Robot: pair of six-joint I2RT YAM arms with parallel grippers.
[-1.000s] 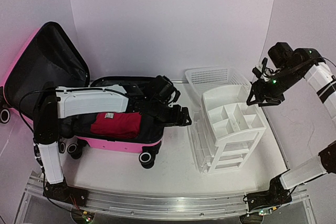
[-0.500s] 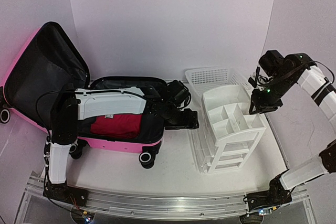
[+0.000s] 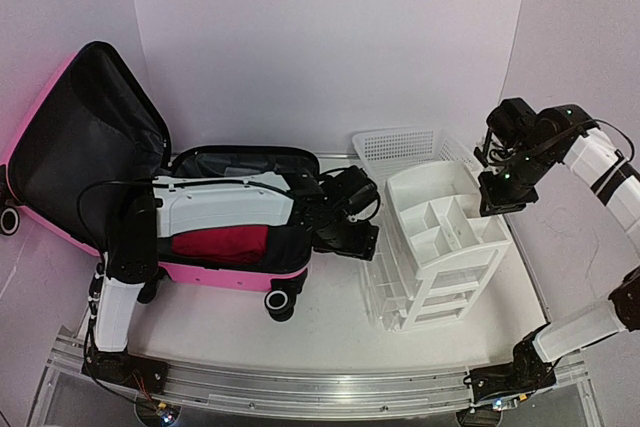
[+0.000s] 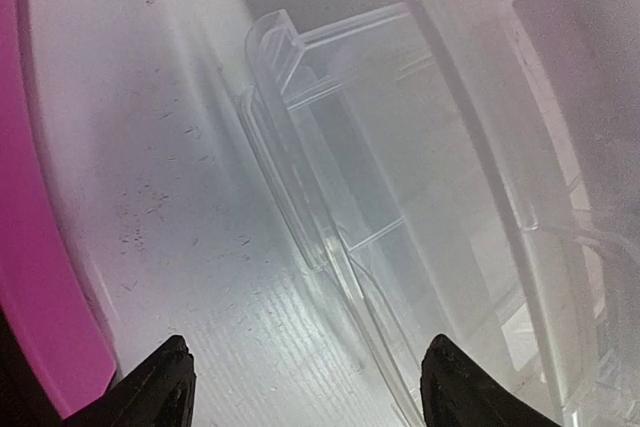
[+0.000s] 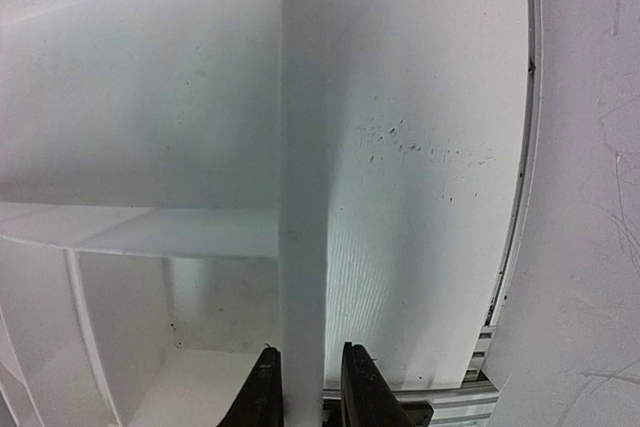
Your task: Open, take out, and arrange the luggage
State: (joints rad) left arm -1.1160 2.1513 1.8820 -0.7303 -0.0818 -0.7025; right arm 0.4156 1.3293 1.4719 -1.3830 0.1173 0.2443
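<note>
The hot-pink luggage (image 3: 225,273) lies open at the left, its black-lined lid (image 3: 80,137) leaning against the wall. A red cloth (image 3: 220,244) lies in its base. My left gripper (image 3: 360,238) reaches past the luggage's right end, just left of the white drawer organizer (image 3: 440,247). In the left wrist view it (image 4: 305,387) is open and empty over the table, with a clear drawer front (image 4: 330,197) ahead and the pink shell (image 4: 30,247) at the left. My right gripper (image 3: 496,204) is shut on the organizer's right top wall (image 5: 303,197), one finger on each side (image 5: 312,392).
A white mesh basket (image 3: 400,145) stands behind the organizer against the back wall. The table's right edge and metal rail (image 5: 505,247) run close beside the organizer. The luggage's black wheels (image 3: 280,302) face the near side.
My left gripper has come down a little at the organizer's left side. My right gripper has come down onto the organizer's right wall.
</note>
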